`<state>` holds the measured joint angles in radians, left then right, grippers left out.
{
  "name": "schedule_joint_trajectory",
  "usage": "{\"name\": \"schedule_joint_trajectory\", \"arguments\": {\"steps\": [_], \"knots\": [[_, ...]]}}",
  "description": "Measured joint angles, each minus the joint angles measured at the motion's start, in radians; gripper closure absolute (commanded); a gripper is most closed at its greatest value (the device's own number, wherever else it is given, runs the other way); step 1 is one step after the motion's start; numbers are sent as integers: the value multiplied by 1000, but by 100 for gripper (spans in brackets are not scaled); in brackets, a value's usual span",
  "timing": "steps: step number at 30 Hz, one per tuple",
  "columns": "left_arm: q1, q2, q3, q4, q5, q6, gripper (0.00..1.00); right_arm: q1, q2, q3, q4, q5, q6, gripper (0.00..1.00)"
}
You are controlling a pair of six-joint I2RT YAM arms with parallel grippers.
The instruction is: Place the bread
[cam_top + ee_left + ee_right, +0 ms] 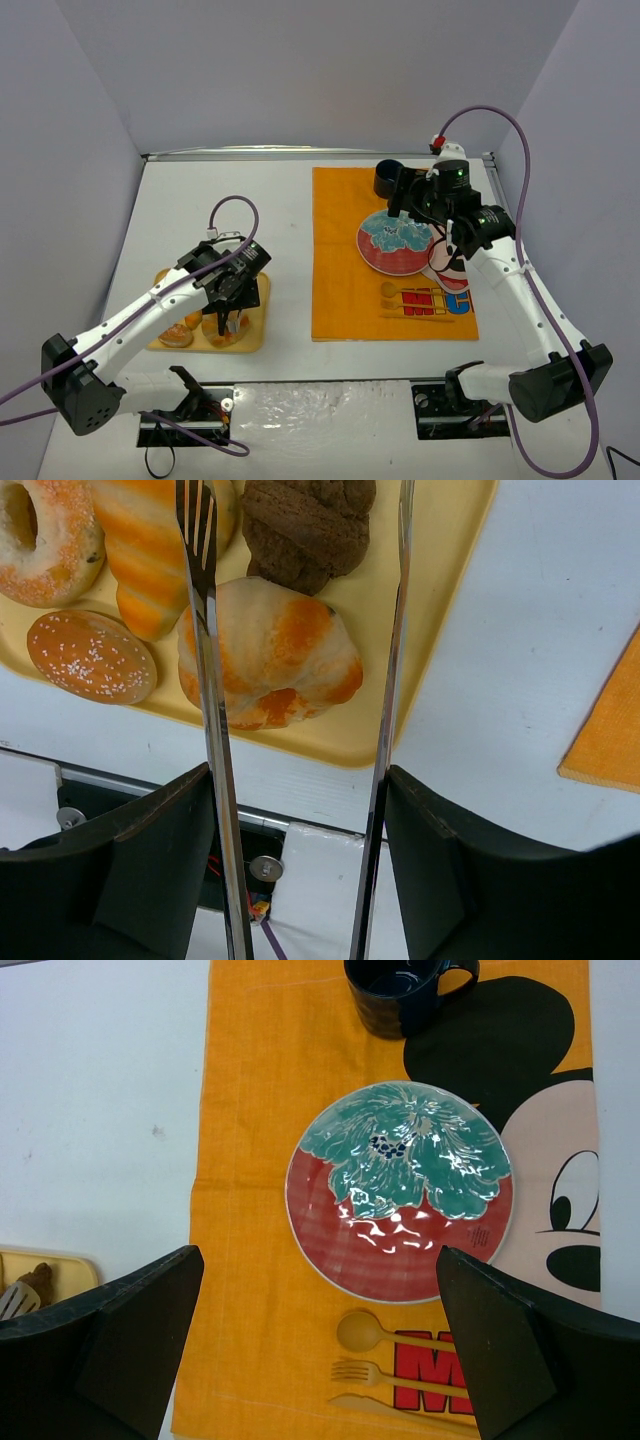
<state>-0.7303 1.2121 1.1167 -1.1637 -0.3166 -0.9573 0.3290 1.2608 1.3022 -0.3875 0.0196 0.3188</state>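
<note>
Left gripper (300,780) holding tongs (205,630) over tray (440,610), bread (305,525) untouched

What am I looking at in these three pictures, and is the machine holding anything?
Two robot arms stand at a table's near edge. The wide picture is taken from above and behind them; the other two come from cameras on their wrists. The left gripper carries long metal tongs, open over a yellow tray of pastries: the dark brown bread, a croissant and donuts. The tongs grip nothing yet. The right gripper, jaws open and empty, hovers above a red and green plate on an orange placemat, beside a dark mug.
</note>
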Motion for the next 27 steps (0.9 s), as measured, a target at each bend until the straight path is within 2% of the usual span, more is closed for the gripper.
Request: {"name": "schedule_joint_trajectory", "arguments": {"steps": [16,27], "knots": [[0,24,-62,56,32,1,40,0,-1,0,0,3,-6,0],[0,24,-72,66,43,-11,69,0,-1,0,0,3,-6,0]]}}
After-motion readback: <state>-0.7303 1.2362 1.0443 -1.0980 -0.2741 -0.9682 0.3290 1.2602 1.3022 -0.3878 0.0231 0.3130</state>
